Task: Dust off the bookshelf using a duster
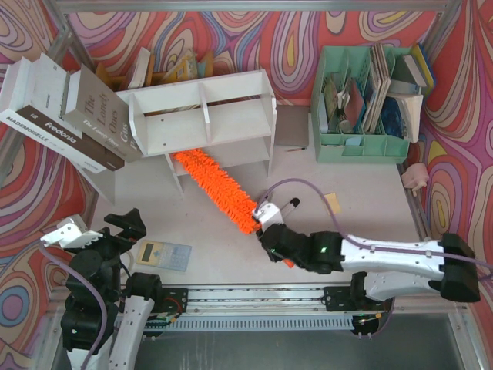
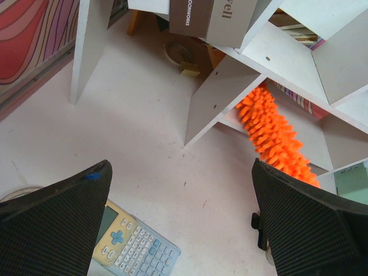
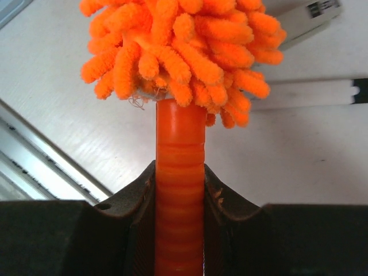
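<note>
Orange fluffy duster [image 1: 214, 183] laid slanted, far tip pushed into lower tier of white bookshelf [image 1: 208, 116]. Ribbed plastic handle [image 3: 179, 155] clamped between jaws of right gripper [image 1: 271, 231]. Left gripper [image 2: 181, 198] spread wide, empty, above calculator [image 2: 135, 247]. Dusting judged underway: lower tier reached, upper tier apparently left. Shelf boards flat, matte, painted; duster strands soft, noodle-like.

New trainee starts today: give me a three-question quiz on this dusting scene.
1. True or false: the right hand is shut on the handle of the duster.
2. The duster's fluffy end is: A on top of the bookshelf; B inside its lower tier; C nowhere near it.
3. What lies by the open left hand?
Key: 1 true; 2 B; 3 the calculator.
</note>
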`<state>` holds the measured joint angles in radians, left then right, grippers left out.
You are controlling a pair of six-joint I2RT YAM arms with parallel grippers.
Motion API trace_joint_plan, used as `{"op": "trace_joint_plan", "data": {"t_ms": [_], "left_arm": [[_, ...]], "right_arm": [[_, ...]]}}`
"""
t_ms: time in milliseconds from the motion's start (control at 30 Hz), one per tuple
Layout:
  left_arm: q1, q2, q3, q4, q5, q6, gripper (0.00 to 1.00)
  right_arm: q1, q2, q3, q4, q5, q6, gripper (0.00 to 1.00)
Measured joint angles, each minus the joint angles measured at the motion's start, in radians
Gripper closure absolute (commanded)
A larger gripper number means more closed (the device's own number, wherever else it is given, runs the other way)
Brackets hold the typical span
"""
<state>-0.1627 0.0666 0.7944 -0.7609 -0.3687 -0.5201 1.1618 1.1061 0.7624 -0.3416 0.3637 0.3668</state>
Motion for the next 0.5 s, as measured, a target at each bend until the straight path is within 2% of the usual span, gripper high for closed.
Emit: {"op": "trace_joint_plan", "data": {"t_ms": [200, 333, 500], "left_arm": [[0.000, 0.000, 0.000, 0.000, 0.000, 0.000, 0.01], [0.000, 0.000, 0.000, 0.000, 0.000, 0.000, 0.01], [0.000, 0.000, 0.000, 0.000, 0.001, 0.000, 0.02]], "right_arm": [[0.170, 0.156, 0.068, -0.037, 0.158, 0.187, 1.00], [0.195, 0.183, 0.082, -0.061, 0.202, 0.298, 1.00], [0.196, 0.152, 0.082, -0.217, 0.289, 0.501, 1.00]]}}
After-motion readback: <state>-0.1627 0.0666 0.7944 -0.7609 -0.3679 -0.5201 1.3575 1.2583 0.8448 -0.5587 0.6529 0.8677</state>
